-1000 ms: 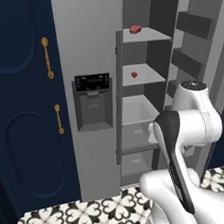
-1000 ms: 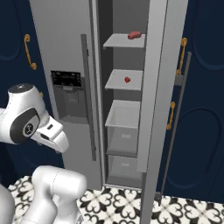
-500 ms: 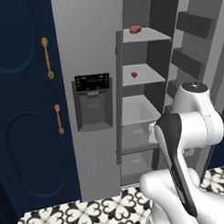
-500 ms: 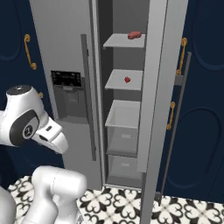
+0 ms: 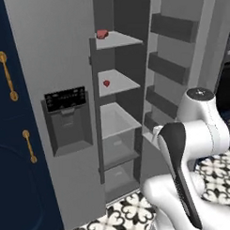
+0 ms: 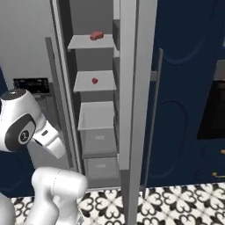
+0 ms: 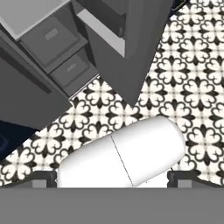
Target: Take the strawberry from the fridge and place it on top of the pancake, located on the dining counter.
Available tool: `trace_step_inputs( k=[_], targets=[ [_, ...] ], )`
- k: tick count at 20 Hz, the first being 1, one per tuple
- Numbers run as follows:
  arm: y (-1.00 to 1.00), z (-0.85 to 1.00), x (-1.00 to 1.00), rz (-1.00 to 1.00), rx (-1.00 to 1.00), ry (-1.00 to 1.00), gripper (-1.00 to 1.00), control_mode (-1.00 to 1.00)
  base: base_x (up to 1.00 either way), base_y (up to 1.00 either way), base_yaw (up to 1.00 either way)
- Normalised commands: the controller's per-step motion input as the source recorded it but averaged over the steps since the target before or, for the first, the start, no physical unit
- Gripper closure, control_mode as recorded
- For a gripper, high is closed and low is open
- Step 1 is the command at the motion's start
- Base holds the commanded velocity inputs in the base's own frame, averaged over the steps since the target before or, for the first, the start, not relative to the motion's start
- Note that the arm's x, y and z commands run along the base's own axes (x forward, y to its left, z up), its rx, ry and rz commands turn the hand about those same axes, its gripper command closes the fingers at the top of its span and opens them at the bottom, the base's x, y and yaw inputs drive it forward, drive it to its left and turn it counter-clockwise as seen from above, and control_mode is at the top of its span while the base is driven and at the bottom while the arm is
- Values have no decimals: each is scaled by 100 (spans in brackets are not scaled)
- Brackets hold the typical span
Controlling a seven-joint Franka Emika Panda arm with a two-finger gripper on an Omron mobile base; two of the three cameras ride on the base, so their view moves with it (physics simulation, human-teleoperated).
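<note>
The fridge stands with its right door swung open. On its second inner shelf lies the strawberry, a tiny red berry, which the right base view also catches. My gripper is open, its two dark fingertips far apart at the bottom corners of the hand view, nothing between them. It looks down at the fridge's lower drawers and the patterned floor, well below the strawberry. The pancake and the dining counter are out of view.
A larger, flatter red lump lies on the top shelf. The open door carries grey door racks and stands edge-on in the right base view. Navy cabinets with gold handles flank the fridge. Black-and-white tiles cover the floor.
The whole picture has shifted: the fridge sits further left in both base views and its open door shows edge-on, so the camera has moved. My arm keeps its folded pose.
</note>
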Motion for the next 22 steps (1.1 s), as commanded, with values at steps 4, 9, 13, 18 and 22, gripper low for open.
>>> trace_step_inputs(
  k=[4,9,13,18,22],
  targets=[
    [0,0,0,0,0,0,-100,100,67,32,-10],
    [0,0,0,0,0,0,-100,100,70,5,-1],
    [0,0,0,0,0,0,-100,100,73,0,2],
    [0,0,0,0,0,0,-100,100,43,-8,23],
    [0,0,0,0,0,0,-100,100,46,-30,33]
  ],
)
